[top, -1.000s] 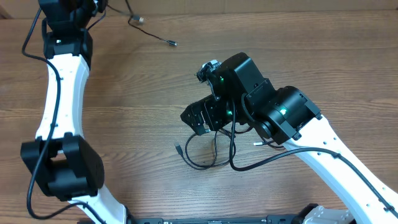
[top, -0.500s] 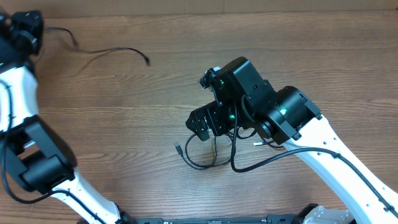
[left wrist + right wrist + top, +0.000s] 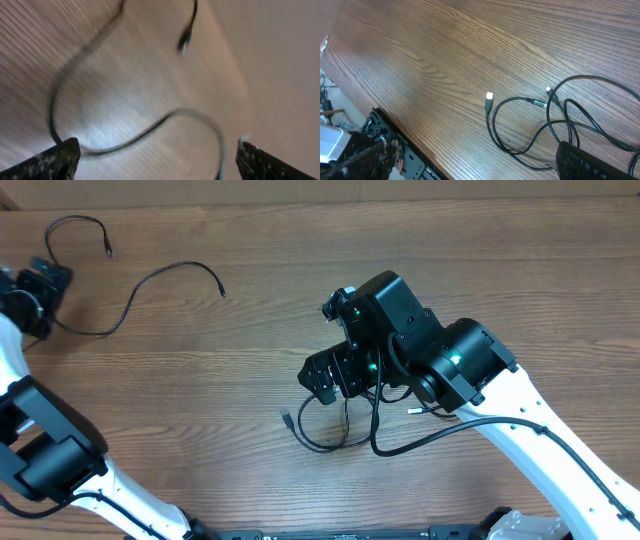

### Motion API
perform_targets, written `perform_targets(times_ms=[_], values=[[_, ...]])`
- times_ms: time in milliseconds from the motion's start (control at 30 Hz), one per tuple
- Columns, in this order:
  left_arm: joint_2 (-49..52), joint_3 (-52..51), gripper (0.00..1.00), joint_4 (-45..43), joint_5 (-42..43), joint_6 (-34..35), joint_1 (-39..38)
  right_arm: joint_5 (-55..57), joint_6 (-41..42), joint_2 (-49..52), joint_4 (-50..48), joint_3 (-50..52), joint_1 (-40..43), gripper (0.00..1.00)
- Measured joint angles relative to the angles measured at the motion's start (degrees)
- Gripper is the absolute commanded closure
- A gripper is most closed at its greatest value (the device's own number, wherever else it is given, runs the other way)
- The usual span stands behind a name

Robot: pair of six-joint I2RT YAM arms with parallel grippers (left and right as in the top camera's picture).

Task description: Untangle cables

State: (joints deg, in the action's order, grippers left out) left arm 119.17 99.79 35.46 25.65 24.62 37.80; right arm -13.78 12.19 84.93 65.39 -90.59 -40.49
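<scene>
One thin black cable (image 3: 150,280) lies loose in a long curve at the far left of the table, its plug ends apart. My left gripper (image 3: 40,285) is at the table's left edge beside it. The left wrist view, blurred, shows that cable (image 3: 150,132) running across between the wide-apart fingers (image 3: 50,160), which grip nothing. The other cables (image 3: 325,435) lie looped together near the table's middle. My right gripper (image 3: 322,378) hovers well above them, open. In the right wrist view the loops (image 3: 540,125) and a silver plug (image 3: 489,97) lie ahead of the right finger (image 3: 590,162).
The right arm's own thick black cable (image 3: 420,442) droops in the air above the tangle. A metal rail (image 3: 395,145) runs along the table's front edge. A pale wall (image 3: 280,60) borders the table's back edge.
My left arm swung from the back to the far left, dragging one cable out with it. Its jaws went from shut to open, and the cable now lies free. The right arm stayed put.
</scene>
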Motion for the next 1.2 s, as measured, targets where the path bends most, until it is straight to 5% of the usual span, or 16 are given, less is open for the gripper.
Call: perform_targets(times_ms=[100,300,533,667,733,800,1200], values=[[0.00,0.00,0.01,3.91,-4.11,-5.68,-2.82,0.04,0.04,0.00,0.17,0.00,0.00,0.00],[0.00,-0.20,0.07,7.50,-27.52,-11.80,-10.51,-0.83,0.04,0.00,0.55,0.00,0.00,0.00],[2.97,-1.25,0.09,6.51,-36.92,-13.18,-9.86,-1.44,0.04,0.02,2.05,0.00,-0.02,0.00],[7.06,-1.73,0.38,5.27,-38.01,-13.44,-8.74,-1.46,0.09,0.00,2.14,0.00,0.00,0.00],[9.18,-2.01,0.80,3.89,-38.40,-13.81,-8.24,-1.46,0.09,0.00,2.12,0.00,0.00,0.00],[10.60,-2.34,0.96,1.75,-38.40,-13.99,-7.67,-1.46,0.09,0.00,2.16,0.00,0.00,0.00],[11.15,8.33,0.96,-11.45,-38.77,-23.19,-7.34,-1.46,0.68,0.02,2.97,0.00,0.00,0.00]])
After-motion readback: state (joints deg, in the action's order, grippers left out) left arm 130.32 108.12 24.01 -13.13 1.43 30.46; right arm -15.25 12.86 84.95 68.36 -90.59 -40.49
